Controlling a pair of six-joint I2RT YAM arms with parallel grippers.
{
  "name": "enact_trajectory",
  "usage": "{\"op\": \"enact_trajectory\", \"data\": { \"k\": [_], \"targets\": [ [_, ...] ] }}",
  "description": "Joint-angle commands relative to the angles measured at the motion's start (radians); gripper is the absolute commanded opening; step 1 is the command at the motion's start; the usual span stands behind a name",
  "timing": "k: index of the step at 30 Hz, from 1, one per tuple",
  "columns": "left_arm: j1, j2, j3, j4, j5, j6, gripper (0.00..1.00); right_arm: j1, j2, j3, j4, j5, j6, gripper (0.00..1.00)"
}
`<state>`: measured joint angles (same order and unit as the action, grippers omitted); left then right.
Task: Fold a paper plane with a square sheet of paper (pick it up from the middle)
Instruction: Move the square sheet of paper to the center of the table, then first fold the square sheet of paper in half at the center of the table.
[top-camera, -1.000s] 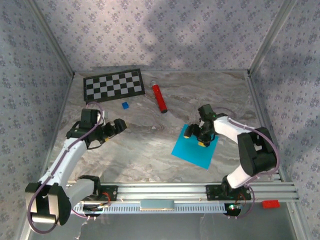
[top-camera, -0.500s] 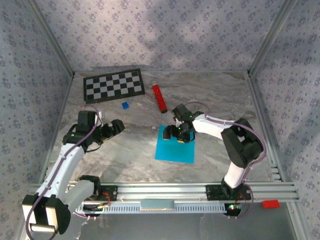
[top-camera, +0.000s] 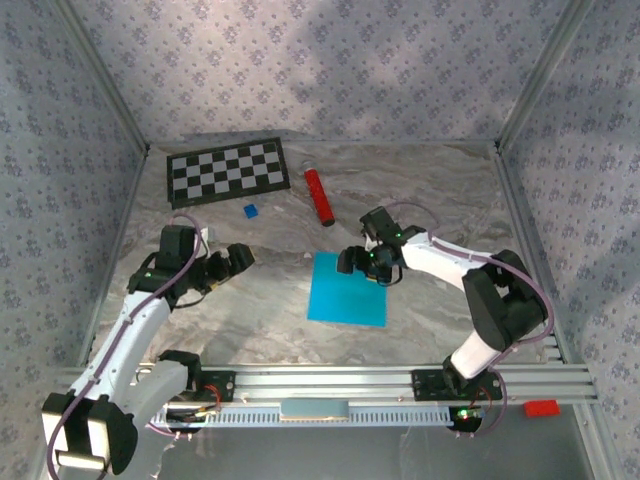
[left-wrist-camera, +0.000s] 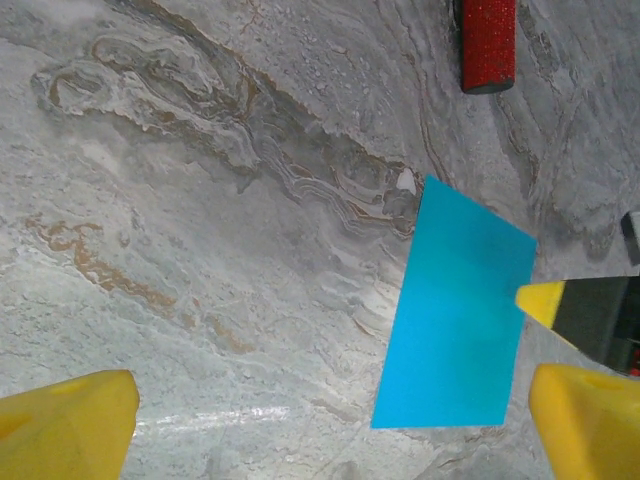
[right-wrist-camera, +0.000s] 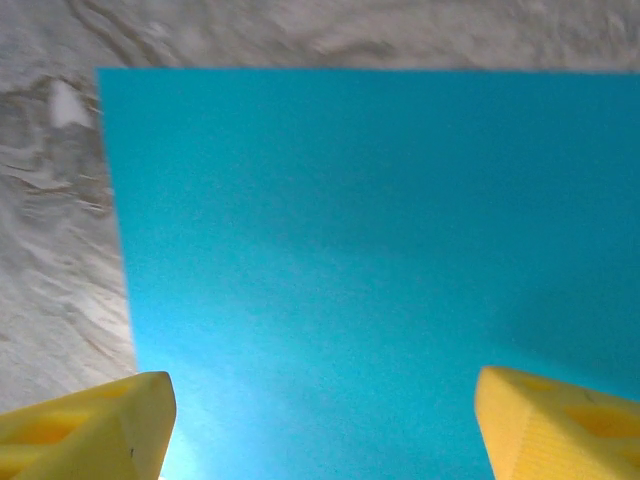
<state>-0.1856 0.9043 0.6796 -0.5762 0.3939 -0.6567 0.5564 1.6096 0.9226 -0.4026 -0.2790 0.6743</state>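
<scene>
Right now your flat, bright cyan-blue square sheet of paper (top-camera: 345, 295) lies mid-table on the grey marbled tabletop (top-camera: 270, 300). There is bare marble along its left and near edges. The right gripper (top-camera: 368, 263) sits over its far edge, yellow fingers (right-wrist-camera: 85, 425) spread apart. The left gripper (top-camera: 238, 258), its fingers also apart, is well off to the left. The red cylinder (top-camera: 319, 196) lies beyond the sheet, not touching it.

No text, label, brand or number can be read anywhere. The checkerboard (top-camera: 227, 171) bears only plain black and white squares. The square sheet of paper (top-camera: 348, 289) is bare cyan, and the red cylinder (top-camera: 319, 196) is unmarked.
</scene>
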Motion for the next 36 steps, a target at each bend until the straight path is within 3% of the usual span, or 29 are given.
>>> {"op": "enact_trajectory", "data": {
  "k": [1,11,20,24,29,32,34,36],
  "targets": [
    [-0.011,-0.014,-0.007,-0.015,0.006,-0.011,1.0,0.007,0.008,-0.033,0.047,-0.064,0.04,0.79],
    [-0.023,-0.022,-0.023,-0.024,0.012,-0.011,1.0,0.046,0.119,0.021,0.053,-0.097,0.041,0.77],
    [-0.108,0.053,0.006,0.003,-0.028,-0.031,1.0,0.151,0.169,0.092,0.134,-0.11,0.108,0.77],
    [-0.187,0.117,0.062,-0.028,-0.109,-0.035,0.99,0.168,0.048,0.09,0.154,-0.005,0.128,0.82],
    [-0.3,0.217,0.15,-0.069,-0.226,-0.061,0.97,0.14,-0.188,-0.032,0.148,0.302,0.128,0.85],
    [-0.384,0.304,0.219,-0.087,-0.297,-0.087,0.95,0.099,-0.31,-0.146,0.19,0.412,0.105,0.86],
    [-0.436,0.38,0.272,-0.095,-0.336,-0.105,0.92,0.048,-0.361,-0.189,0.164,0.403,0.11,0.87],
    [-0.483,0.478,0.338,-0.132,-0.357,-0.124,0.87,-0.027,-0.391,-0.222,0.13,0.295,0.082,0.89]
  ]
}}
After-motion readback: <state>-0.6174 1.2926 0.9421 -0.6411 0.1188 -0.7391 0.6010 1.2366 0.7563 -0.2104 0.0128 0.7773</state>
